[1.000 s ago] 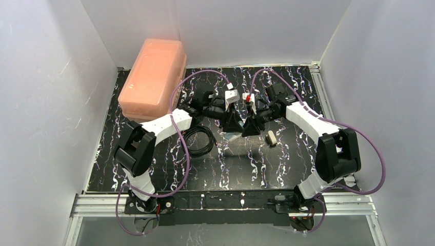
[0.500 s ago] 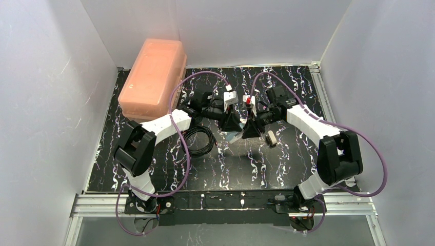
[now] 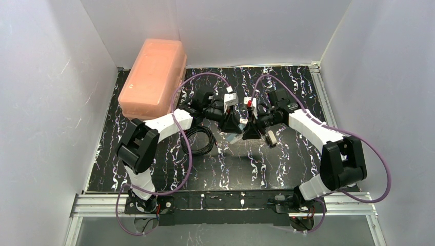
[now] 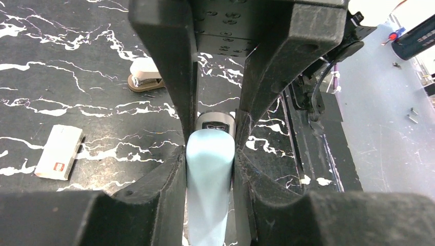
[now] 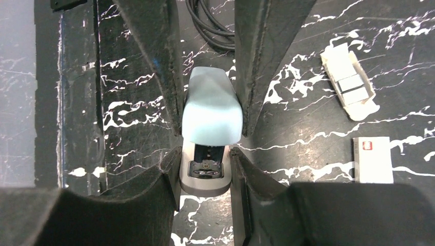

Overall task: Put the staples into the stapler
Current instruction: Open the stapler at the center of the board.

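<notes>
The light-blue stapler (image 3: pixel 236 137) is held up above mid-table between both grippers. In the left wrist view my left gripper (image 4: pixel 209 156) is shut on the stapler's blue top (image 4: pixel 210 179), pads pressed against both its sides. My right gripper (image 5: pixel 205 159) is shut on the stapler's grey base (image 5: pixel 205 179). The blue top (image 5: pixel 211 110) is tilted up off the base, and the metal channel shows underneath. The staples (image 5: pixel 351 84) lie as greyish strips in a small white tray, apart from both grippers. In the top view the left gripper (image 3: pixel 232 127) and right gripper (image 3: pixel 251 130) face each other.
A pink plastic box (image 3: pixel 153 77) stands at the back left. A black coiled cable (image 3: pixel 199 138) lies left of the stapler. A small white block (image 3: pixel 272 137) sits just right of the grippers. A white sleeve with a red mark (image 5: pixel 373 160) lies near the tray.
My left gripper's jaws have closed onto the stapler's blue top. Both arms shifted slightly; the stapler stays in place.
</notes>
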### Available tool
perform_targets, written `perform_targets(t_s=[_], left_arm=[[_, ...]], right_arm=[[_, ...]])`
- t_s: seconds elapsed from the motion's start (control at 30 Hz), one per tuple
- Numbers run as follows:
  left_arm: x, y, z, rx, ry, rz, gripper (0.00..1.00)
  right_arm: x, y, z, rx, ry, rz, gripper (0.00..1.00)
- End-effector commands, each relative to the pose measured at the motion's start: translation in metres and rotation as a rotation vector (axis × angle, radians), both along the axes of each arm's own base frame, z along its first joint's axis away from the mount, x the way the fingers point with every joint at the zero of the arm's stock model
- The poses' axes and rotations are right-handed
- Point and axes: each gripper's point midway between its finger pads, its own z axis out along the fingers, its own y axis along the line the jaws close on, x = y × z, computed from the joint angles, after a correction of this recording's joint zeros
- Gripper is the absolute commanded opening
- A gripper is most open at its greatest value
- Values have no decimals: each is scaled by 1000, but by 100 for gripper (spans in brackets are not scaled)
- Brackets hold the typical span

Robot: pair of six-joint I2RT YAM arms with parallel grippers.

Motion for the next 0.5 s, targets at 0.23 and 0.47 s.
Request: perform_targets(t_s=[0.23,0.47], left_arm=[[32,47,57,-94,-34,115,0],[27,60,67,-113,-38,133,0]], right_arm=[[11,-4,4,14,-113,-92,1],[11,-6,-2,1,-118,-103,1]])
